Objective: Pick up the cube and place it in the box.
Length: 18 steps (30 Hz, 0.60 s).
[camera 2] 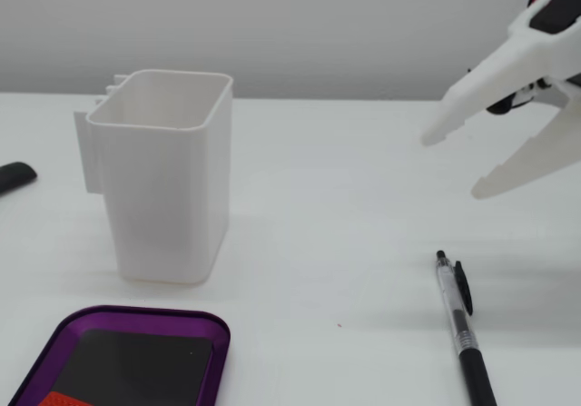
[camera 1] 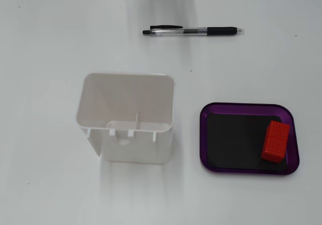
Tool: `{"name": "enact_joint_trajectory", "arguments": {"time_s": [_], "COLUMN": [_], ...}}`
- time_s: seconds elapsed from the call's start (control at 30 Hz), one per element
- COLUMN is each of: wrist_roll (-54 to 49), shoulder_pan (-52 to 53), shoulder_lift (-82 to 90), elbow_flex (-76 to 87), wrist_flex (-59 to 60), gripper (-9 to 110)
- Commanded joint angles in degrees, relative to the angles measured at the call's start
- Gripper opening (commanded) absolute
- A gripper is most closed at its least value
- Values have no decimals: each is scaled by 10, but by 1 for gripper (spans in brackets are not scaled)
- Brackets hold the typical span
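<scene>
The red cube (camera 1: 275, 141) lies inside the purple box (camera 1: 211, 110), on the right part of its black bottom. In the other fixed view only a red sliver of the cube (camera 2: 65, 399) shows at the bottom edge, inside the box (camera 2: 159, 316). My white gripper (camera 2: 454, 163) hangs in the air at the right of that view, above the pen. Its jaws are apart and nothing is between them. The gripper is out of the view from above.
A tall white open-topped container (camera 1: 128, 118) stands left of the box; it also shows in the other fixed view (camera 2: 163, 174). A black-and-clear pen (camera 1: 193, 31) lies beyond them, also seen below the gripper (camera 2: 463, 326). A dark object (camera 2: 14, 177) lies at the left edge.
</scene>
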Motion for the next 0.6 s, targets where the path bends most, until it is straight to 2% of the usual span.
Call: {"name": "enact_joint_trajectory", "arguments": {"time_s": [0.0,0.1,0.43,0.5,0.57], "wrist_roll": [4,7,8,9,9], "shoulder_pan": [0,0,0,0,0], "shoulder_lift": [108,162,134,134,134], "elbow_flex": [88,152,217,223,225], "wrist_flex": [-11,-10,-12,-11,-11], "gripper": [17,17,17,14,6]}}
